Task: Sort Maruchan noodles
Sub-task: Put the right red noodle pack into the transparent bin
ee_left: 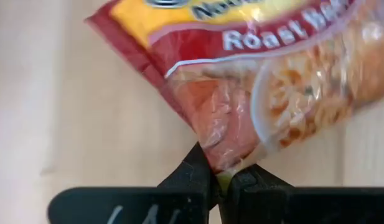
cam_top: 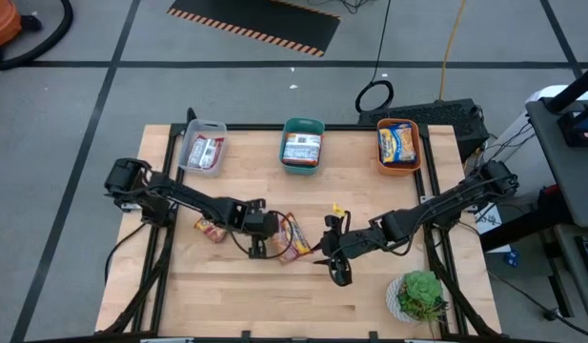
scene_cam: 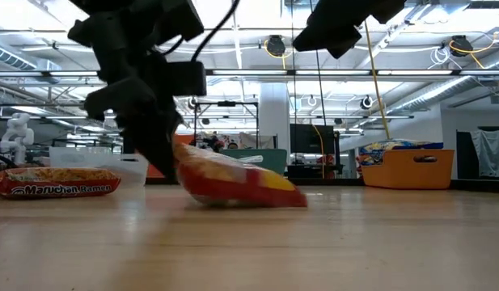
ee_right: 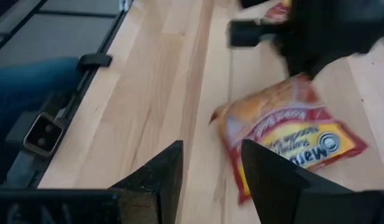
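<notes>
right tool (ee_right: 210, 180) hanging over the pale wood tabletop (ee_right: 154, 81) with its two dark fingers apart, red and yellow noodle packet (ee_right: 291, 140) lying just ahead, the other arm's dark tool (ee_right: 304, 34) right at the packet's far edge, black frame along the tabletop's side

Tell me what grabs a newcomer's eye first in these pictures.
Mid-table, the left gripper is shut on the corner of a red and yellow noodle packet, while the right gripper hangs open just beside it. Along the far edge stand three bins: clear, teal and orange, each holding packets. A green plant sits at the near right corner.
</notes>
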Robot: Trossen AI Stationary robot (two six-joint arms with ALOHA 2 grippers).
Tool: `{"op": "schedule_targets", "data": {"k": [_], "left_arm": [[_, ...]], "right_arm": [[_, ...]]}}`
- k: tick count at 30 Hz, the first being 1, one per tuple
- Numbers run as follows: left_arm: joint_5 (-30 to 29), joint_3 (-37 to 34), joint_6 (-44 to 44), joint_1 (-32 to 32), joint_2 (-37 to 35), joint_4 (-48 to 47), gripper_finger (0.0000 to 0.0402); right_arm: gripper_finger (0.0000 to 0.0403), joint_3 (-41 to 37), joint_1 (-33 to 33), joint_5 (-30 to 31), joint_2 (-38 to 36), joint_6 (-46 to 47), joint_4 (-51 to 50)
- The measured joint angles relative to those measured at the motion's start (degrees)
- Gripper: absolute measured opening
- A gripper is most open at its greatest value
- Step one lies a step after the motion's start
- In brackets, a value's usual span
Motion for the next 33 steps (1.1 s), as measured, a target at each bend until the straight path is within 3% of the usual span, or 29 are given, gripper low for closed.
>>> {"op": "schedule_targets", "data": {"k": [8,15,21,25,30,33], "left_arm": [[-8.6,0.0,5.7,3.4,-10.5,-4.2,0.0005],[-21.1,0.0,9.2,7.0,-19.5,-7.9,0.0004],[-24.8,0.0,10.4,13.1,-24.0,-9.6,0.0004],[-30.4,0.0,8.4,16.8,-25.0,-13.5,0.0004],[-39.4,0.0,0.0,21.1,-25.2,-16.9,0.0003],[-40.6,0.0,-2.1,23.3,-25.2,-17.1,0.0003]], "right_arm": [[0.0157,0.0,-0.6,-0.7,-2.9,-5.5,-1.6],[0.0157,0.0,-1.8,2.3,-5.4,-8.1,-2.8],[0.0157,0.0,-1.8,4.1,-5.5,-5.7,-4.2],[0.0157,0.0,-1.8,4.0,-5.5,-5.2,-4.9],[0.0157,0.0,-1.6,4.0,-5.5,-5.5,-5.0],[0.0157,0.0,-1.6,3.8,-5.5,-6.9,-5.0]]}}
